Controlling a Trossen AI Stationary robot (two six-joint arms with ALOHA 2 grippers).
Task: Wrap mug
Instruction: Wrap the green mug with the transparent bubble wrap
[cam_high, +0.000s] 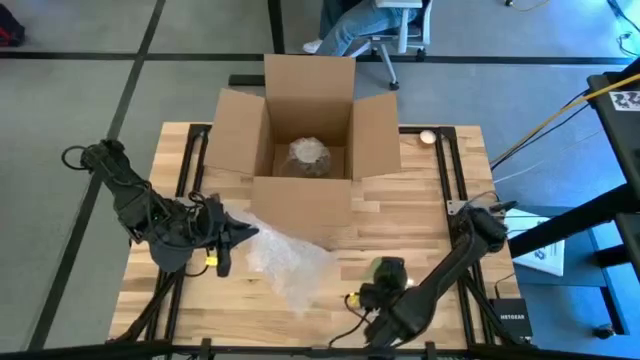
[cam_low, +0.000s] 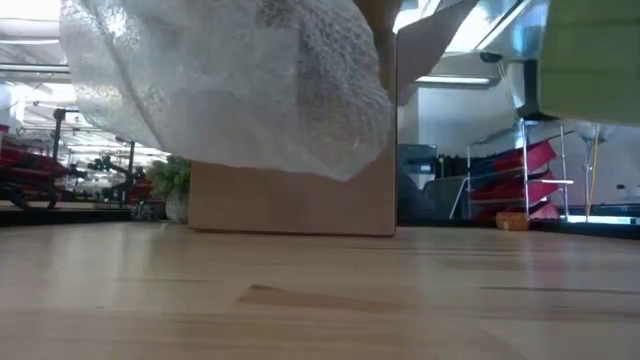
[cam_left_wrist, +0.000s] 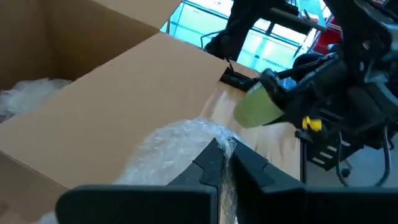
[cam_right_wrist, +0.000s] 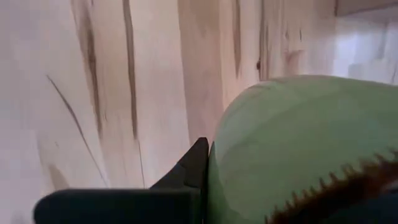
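Observation:
The small green mug (cam_high: 388, 270) is near the table's near edge, right of the middle, with my right gripper (cam_high: 380, 288) shut on it. It shows lifted off the wood in the low view (cam_low: 590, 60), and lies on its side in the left wrist view (cam_left_wrist: 258, 107). A clear bubble-wrap sheet (cam_high: 290, 265) spreads left of the mug. My left gripper (cam_high: 243, 236) is shut on the sheet's left end. In the low view the sheet (cam_low: 230, 80) hangs above the tabletop. My left gripper pinches the bubble-wrap sheet's left end (cam_left_wrist: 214, 138) between its two fingers, coming level from the table's left; one layer or several, I cannot tell. The sheet hangs slack from the fingers, raised off the wood. My right gripper holds the mug by its green wall (cam_right_wrist: 249, 155). One finger (cam_right_wrist: 194, 167) lies on the outside of the wall; the other is mostly hidden by the mug. The fingers come from the table's near side. The mug lies on its side, clear of the table.
An open brown cardboard box (cam_high: 310, 190) stands at the far middle of the table, with a bubble-wrapped bundle (cam_high: 310, 155) inside. A small pale round thing (cam_high: 428, 137) lies at the far right. Bare wood lies between the box and the mug.

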